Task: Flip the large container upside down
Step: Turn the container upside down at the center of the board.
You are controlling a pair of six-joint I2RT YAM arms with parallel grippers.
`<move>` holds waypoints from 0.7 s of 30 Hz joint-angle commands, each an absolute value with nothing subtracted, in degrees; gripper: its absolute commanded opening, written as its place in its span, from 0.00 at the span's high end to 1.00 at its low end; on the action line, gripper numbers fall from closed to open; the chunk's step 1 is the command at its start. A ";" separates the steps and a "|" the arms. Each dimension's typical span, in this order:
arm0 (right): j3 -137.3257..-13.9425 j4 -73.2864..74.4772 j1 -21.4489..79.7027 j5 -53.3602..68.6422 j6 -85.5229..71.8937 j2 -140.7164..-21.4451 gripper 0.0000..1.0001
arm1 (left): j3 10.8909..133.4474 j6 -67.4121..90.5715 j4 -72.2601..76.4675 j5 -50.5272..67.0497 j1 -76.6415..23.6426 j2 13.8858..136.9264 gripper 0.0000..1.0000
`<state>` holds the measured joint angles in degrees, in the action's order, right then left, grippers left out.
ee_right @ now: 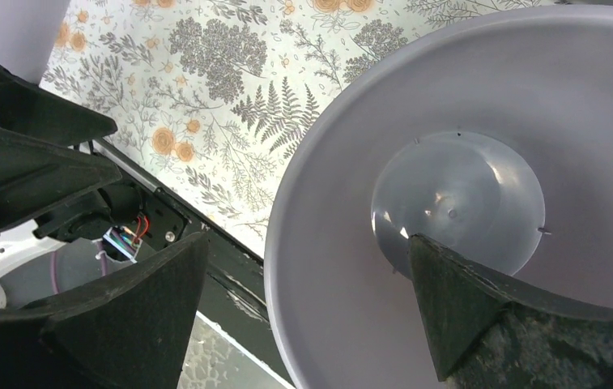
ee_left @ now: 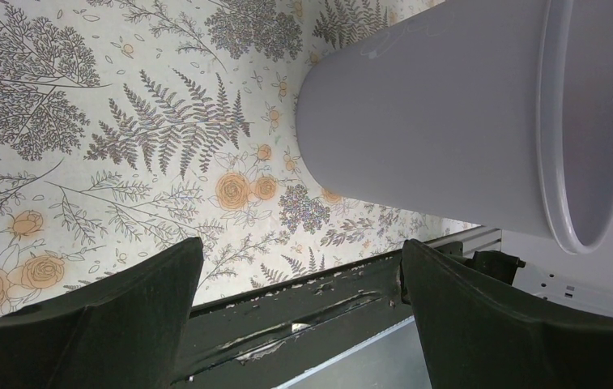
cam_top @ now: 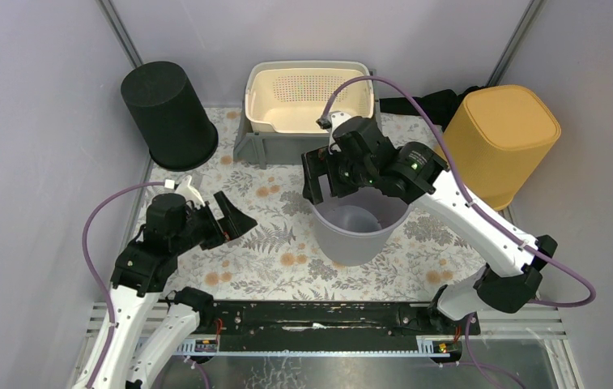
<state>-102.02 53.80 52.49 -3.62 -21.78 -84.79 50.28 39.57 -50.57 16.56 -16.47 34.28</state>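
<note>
Plainly at the grasp stage, not yet at the turn. Spread across the workspace: a flower-and-fern-printed bench (cam_top: 262,267). Near its middle, upright and mouth-up, seemingly empty: the large pale-grey round plastic container (cam_top: 359,235), base flat on the print. Over its far-left rim: the right end effector (cam_top: 331,174), jaws spread, both fingers still above the wall, neither seen pressing on the plastic. Off to the left, well apart from the container: the left end effector (cam_top: 234,217), likewise spread, holding nothing, hovering above the bench. Next, probably: reach down and close on the rim wall, lift clear of the print, roll the wrist through to mouth-down, then lower and let go. Worth watching for slip on thin, smooth plastic under a one-sided pinch.
</note>
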 commanded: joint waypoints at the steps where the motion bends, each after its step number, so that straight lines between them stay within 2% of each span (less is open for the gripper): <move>1: -104.19 50.98 52.50 -5.42 -25.09 -84.01 0.01 | 49.46 39.90 -47.42 17.01 -16.77 33.23 0.00; 7: -103.90 49.52 52.47 -4.57 -28.31 -83.06 0.01 | 48.82 39.89 -47.40 17.18 -16.73 32.78 0.00; 15: -111.41 58.53 51.74 -5.98 -29.30 -90.95 0.01 | 48.60 39.81 -47.58 17.37 -16.70 32.27 0.00; 21: -115.66 62.93 46.93 -3.66 -30.25 -94.80 0.01 | 48.26 39.75 -47.55 17.40 -16.70 32.06 0.00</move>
<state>-110.93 58.54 50.09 -3.68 -28.64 -93.01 48.90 39.57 -50.54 16.58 -16.47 32.71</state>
